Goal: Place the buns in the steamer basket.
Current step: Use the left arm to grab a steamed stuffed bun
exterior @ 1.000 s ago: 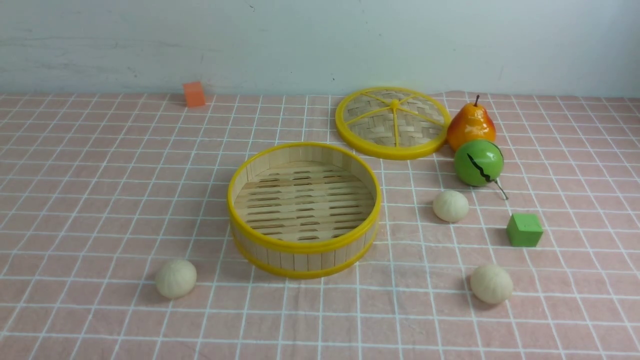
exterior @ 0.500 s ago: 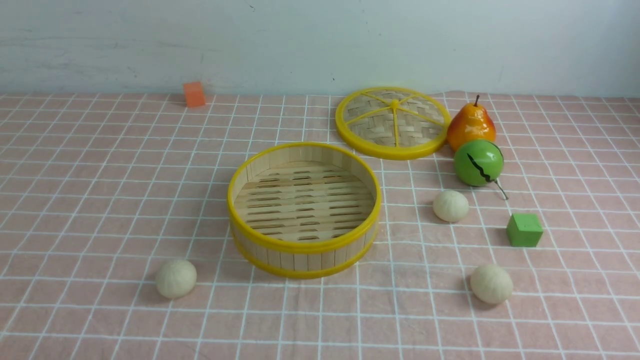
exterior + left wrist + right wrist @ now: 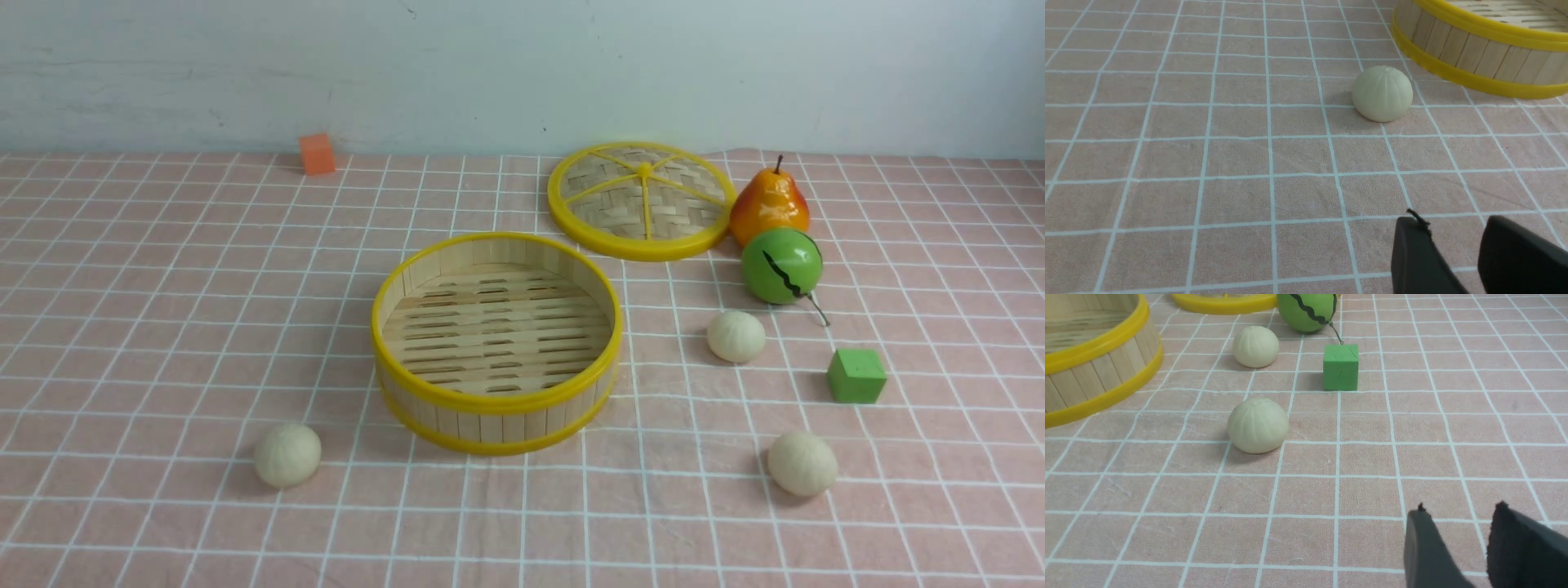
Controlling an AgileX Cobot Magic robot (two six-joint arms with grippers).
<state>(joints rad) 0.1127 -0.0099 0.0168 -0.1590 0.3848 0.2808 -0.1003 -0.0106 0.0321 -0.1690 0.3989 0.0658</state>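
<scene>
None of the buns is in yet. The lower-left bun (image 3: 286,455) sits on the table (image 3: 147,343) near the steamer basket (image 3: 496,402), which stands empty at frame centre. The mid-right bun (image 3: 736,336) lies below the green ball (image 3: 781,265), and the lower-right bun (image 3: 802,464) below the green cube (image 3: 856,376). They look light, smooth and round, likely to roll if nudged and perhaps a little soft, so I would pinch each gently across its widest girth. The left tool (image 3: 1451,223) hangs with fingers apart and empty, well short of its bun. The right tool (image 3: 1458,510) is likewise parted, holding nothing. The lid (image 3: 641,200) lies upper right, beside the pear (image 3: 769,206).
</scene>
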